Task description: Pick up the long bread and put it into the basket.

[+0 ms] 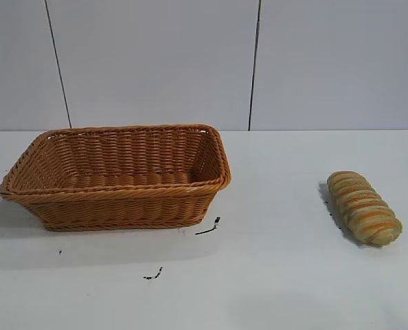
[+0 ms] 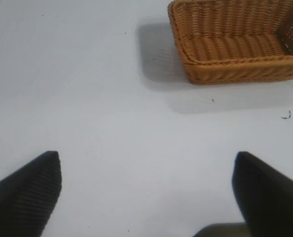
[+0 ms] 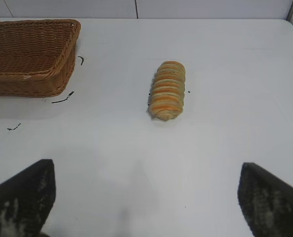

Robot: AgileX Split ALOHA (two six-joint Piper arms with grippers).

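The long bread, tan with orange-brown stripes, lies on the white table at the right. It also shows in the right wrist view, ahead of my right gripper, which is open, empty and well short of it. The wicker basket stands at the left, empty; it also shows in the right wrist view. My left gripper is open and empty over bare table, with the basket some way ahead of it. Neither arm shows in the exterior view.
Small black marks lie on the table just in front of the basket's right corner, with another nearer the front. A white panelled wall rises behind the table.
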